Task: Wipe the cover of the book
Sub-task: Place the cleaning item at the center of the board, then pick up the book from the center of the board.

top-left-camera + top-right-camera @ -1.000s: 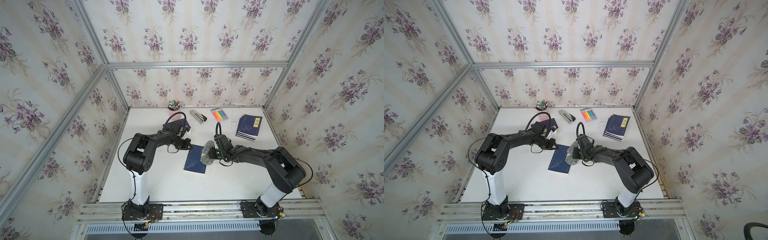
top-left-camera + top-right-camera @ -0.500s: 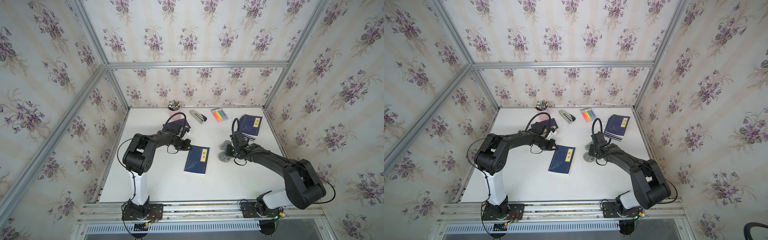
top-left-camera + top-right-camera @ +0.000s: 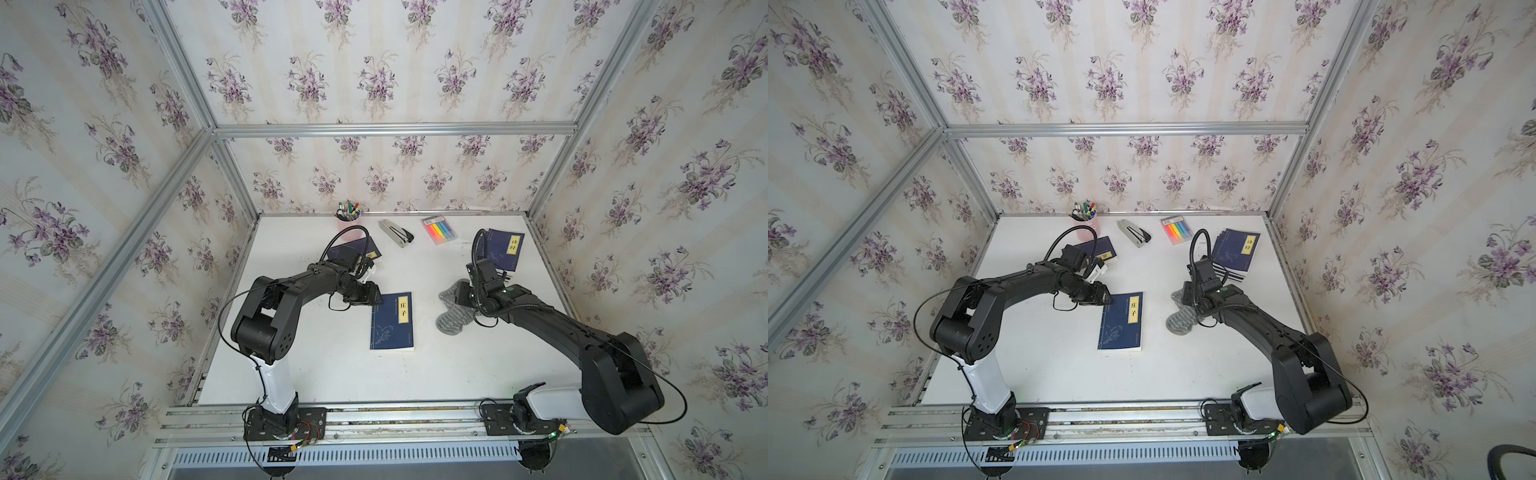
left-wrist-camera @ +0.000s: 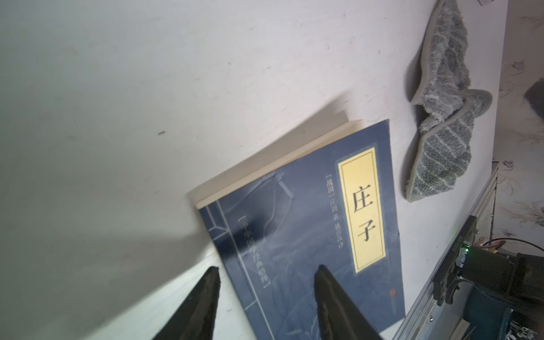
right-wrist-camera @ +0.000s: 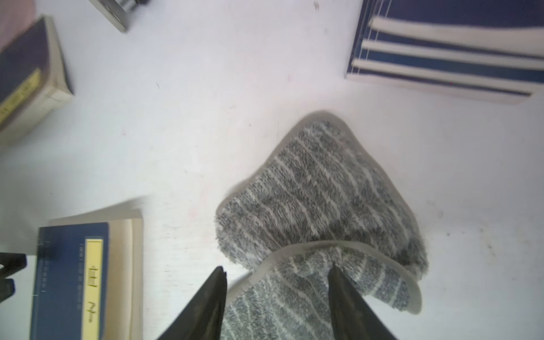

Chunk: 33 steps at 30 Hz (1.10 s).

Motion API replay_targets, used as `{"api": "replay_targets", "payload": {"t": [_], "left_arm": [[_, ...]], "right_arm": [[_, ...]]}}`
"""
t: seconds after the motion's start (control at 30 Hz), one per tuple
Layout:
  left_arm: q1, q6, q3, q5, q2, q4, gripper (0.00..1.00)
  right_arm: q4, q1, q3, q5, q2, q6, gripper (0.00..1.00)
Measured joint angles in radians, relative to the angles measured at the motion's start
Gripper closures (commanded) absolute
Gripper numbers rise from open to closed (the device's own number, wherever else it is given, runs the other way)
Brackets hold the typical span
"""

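From my console the white table (image 3: 332,374) fills the floor of the booth, and everything sits on it. At the far right corner lies a fanned stack of blue books (image 3: 503,249). The book (image 3: 392,322) I am meant to wipe lies flat in the middle of the table, blue cover up, yellow title label toward the far right corner of the cover. My left gripper (image 4: 266,269) is at its far left corner: in the left wrist view the fingers stand apart, one over the cover and one over bare table, closed on nothing. Just to the right of the book, apart from it, the grey striped cloth (image 3: 451,322) lies folded on the table. My right gripper (image 5: 276,269) is low over it with the jaws spread and the cloth between and beneath them; I cannot tell whether the tips touch it. Another blue book (image 3: 1102,248) lies at the far left, partly under the left arm's cable. Along the back edge are a clear pack of coloured markers (image 3: 439,230), a grey stapler (image 3: 397,233), and a pink cup (image 3: 348,222) holding several pens upright.
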Motion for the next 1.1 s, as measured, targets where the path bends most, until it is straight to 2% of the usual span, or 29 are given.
{"api": "replay_targets", "payload": {"t": [0.17, 0.3, 0.53, 0.73, 0.97, 1.1], "left_arm": [[-0.001, -0.025, -0.052, -0.043, -0.082, -0.016, 0.36], [-0.019, -0.052, -0.104, -0.061, -0.105, -0.016, 0.34], [-0.055, -0.109, -0.196, -0.09, -0.135, 0.02, 0.32], [-0.064, -0.154, -0.232, -0.084, -0.151, 0.082, 0.31], [-0.071, -0.202, -0.249, -0.016, -0.132, 0.172, 0.32], [-0.078, -0.229, -0.259, 0.014, -0.126, 0.211, 0.34]], "right_arm": [[0.033, 0.121, 0.032, -0.051, 0.008, 0.001, 0.37], [0.098, 0.208, 0.04, -0.154, 0.116, 0.013, 0.37], [0.193, 0.283, 0.048, -0.267, 0.291, 0.053, 0.38], [0.243, 0.288, 0.018, -0.321, 0.341, 0.08, 0.47], [0.354, 0.293, -0.034, -0.35, 0.348, 0.105, 0.61], [0.405, 0.293, -0.059, -0.359, 0.355, 0.117, 0.74]]}}
